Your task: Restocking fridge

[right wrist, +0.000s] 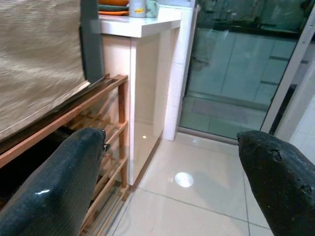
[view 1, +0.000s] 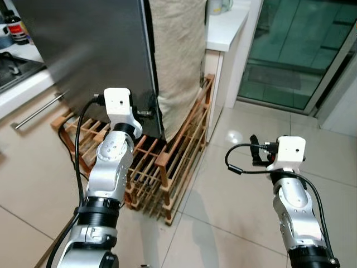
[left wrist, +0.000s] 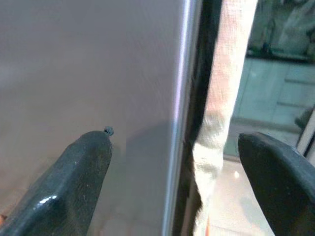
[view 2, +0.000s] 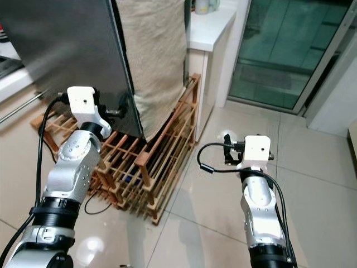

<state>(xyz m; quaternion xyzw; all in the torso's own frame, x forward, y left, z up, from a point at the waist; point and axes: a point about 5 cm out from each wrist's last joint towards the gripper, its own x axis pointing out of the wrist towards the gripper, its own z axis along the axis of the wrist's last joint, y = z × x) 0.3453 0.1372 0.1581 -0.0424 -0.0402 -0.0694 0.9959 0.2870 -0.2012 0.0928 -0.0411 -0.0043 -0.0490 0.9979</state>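
Left tool spreads its fingers wide astride the right edge of the fridge door, one finger before the steel face, the other out past the beige cloth draped beside it, probably to catch that edge and swing it. Right tool, equally wide and empty, hovers over floor tiles, the white table ahead of it.

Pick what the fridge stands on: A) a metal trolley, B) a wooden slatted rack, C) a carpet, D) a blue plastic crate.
B: the fridge stands on a wooden slatted rack on the tiled floor, with the left gripper at the door's lower edge.
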